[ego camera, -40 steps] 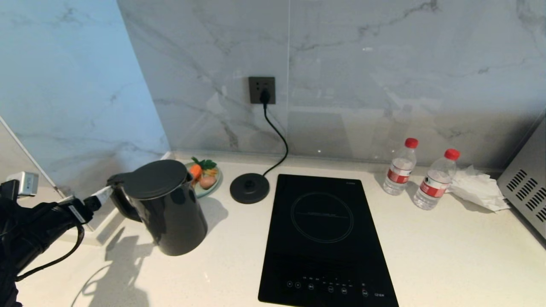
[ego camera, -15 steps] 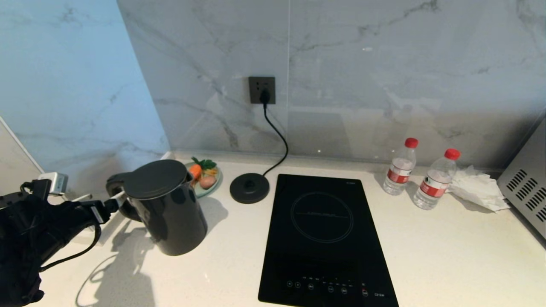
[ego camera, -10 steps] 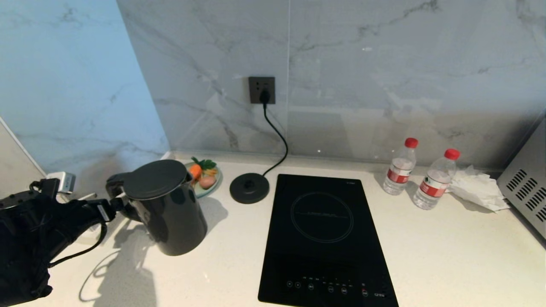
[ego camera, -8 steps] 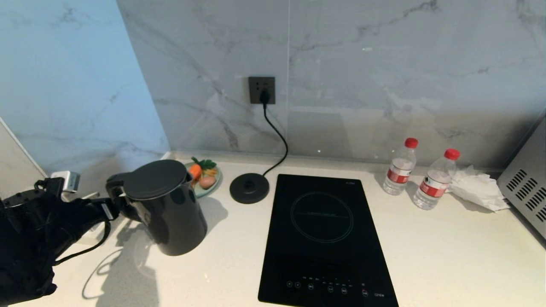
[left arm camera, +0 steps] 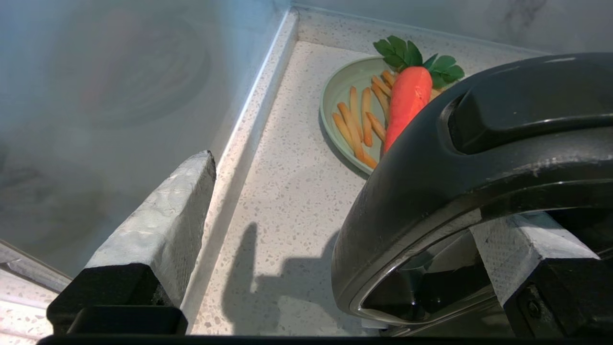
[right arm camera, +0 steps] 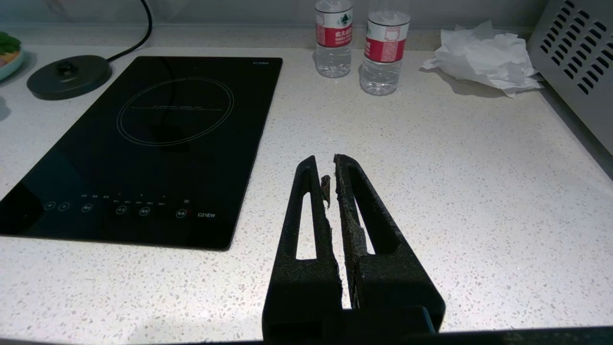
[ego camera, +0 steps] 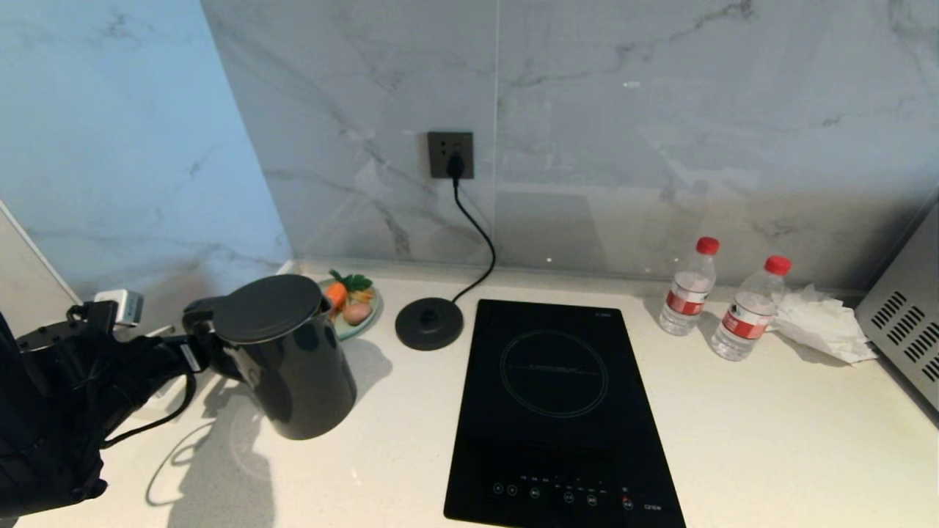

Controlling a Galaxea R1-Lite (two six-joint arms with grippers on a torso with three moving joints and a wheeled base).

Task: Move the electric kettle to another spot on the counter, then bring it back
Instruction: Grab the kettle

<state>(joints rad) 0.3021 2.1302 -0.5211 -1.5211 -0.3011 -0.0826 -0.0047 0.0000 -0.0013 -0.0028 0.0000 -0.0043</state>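
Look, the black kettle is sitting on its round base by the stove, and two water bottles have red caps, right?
Not quite. In the head view the electric kettle stands on the counter, apart from its round base. The two water bottles do have red caps.

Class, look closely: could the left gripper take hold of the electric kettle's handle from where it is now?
Probably yes: the left gripper is open with its fingers either side of the electric kettle's handle, nothing between them.
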